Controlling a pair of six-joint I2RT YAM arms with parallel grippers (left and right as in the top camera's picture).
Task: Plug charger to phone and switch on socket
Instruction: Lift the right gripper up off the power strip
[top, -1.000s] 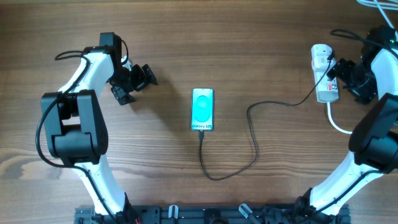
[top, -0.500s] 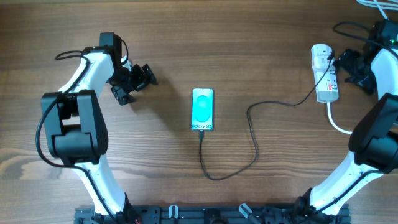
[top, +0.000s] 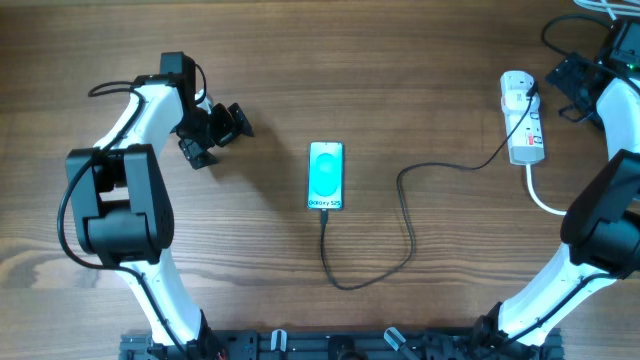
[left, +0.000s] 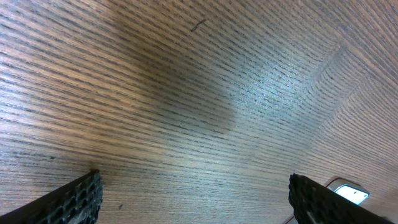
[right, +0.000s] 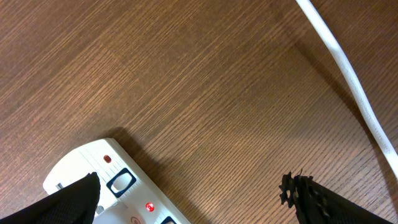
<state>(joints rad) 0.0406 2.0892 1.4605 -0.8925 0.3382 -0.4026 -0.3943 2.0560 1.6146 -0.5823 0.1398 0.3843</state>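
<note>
The phone lies flat mid-table, its teal screen lit; a corner of it shows in the left wrist view. The charger, a thin black cable, meets the phone's near end, loops round and runs to a black plug in the socket. This white strip lies far right, and on it a small red light glows. My right gripper hovers open just right of the strip's far end. Well left of the phone, my left gripper is open over bare wood.
A thick white cable leaves the strip's near end and curves right under my right arm; it also crosses the right wrist view. More cables hang at the far right corner.
My right gripper has drawn away from the socket's side, moving right and toward the far edge. The left arm, phone and charger have not moved.
</note>
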